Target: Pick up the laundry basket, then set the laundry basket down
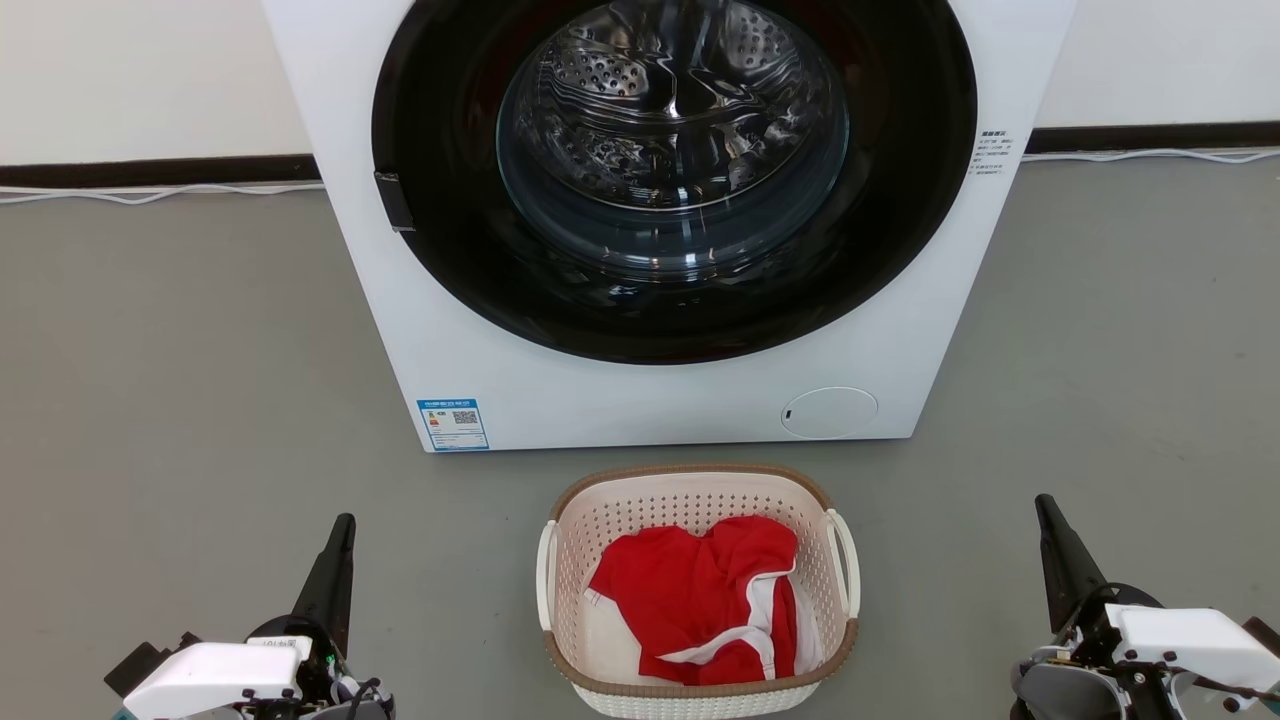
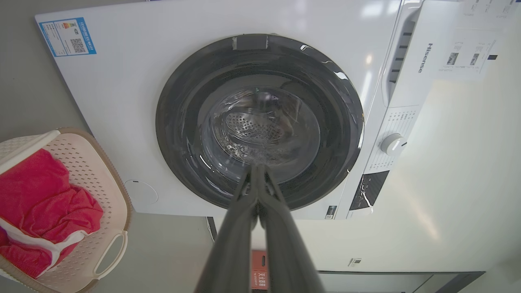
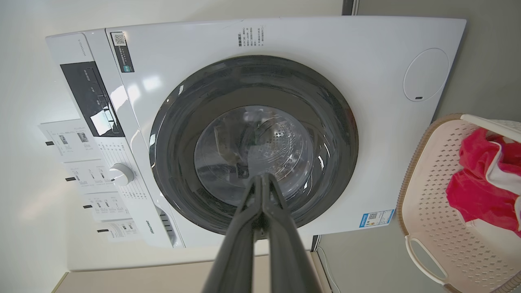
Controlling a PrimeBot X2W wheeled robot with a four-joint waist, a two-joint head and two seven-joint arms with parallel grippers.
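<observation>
laundry basket (image 1: pixel 690 470) holds red garment (image 1: pixel 690 590); washing machine (image 1: pixel 600 400) just behind; left gripper (image 1: pixel 344 522), right gripper (image 1: pixel 1044 503): fingers closed, empty

There is one washing machine (image 1: pixel 560 390), with one round door (image 1: pixel 672 250), one blue sticker (image 1: pixel 452 424) and one white knob (image 2: pixel 392 144). There is one laundry basket (image 1: pixel 690 470) with two white handles (image 1: pixel 545 575), and one red and white cloth (image 1: pixel 700 600). There are two grippers: the left gripper (image 1: pixel 343 525) and the right gripper (image 1: pixel 1045 505).

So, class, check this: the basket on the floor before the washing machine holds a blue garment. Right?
No. The garment is red with white trim, not blue; the head view shows it. The basket does stand on the floor before the washing machine.
</observation>
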